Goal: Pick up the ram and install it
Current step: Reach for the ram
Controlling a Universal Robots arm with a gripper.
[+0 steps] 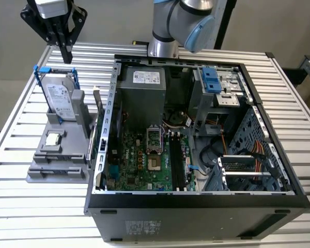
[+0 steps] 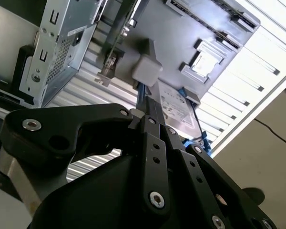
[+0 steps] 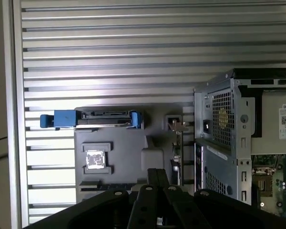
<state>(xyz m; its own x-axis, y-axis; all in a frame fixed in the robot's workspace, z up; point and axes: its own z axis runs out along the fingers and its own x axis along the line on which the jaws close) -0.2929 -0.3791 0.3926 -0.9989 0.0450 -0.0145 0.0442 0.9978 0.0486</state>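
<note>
**Gripper closed and empty, high over the holder; ram stood at its near end**

The black gripper (image 1: 67,56) hung with its jaws together, holding nothing, above the far end of the silver hard drive in its blue bracket (image 1: 59,98). The ram, a long thin dark board (image 1: 98,111), stood on its edge in the grey plastic holder (image 1: 57,168), nearer the exterior view's camera than the gripper and lower. Its long axis ran crosswise to the wall of the open black computer case (image 1: 196,209). I judged the room there open, at the near end of the holder. The holder rested flat on the slatted metal table (image 1: 15,206).
</note>
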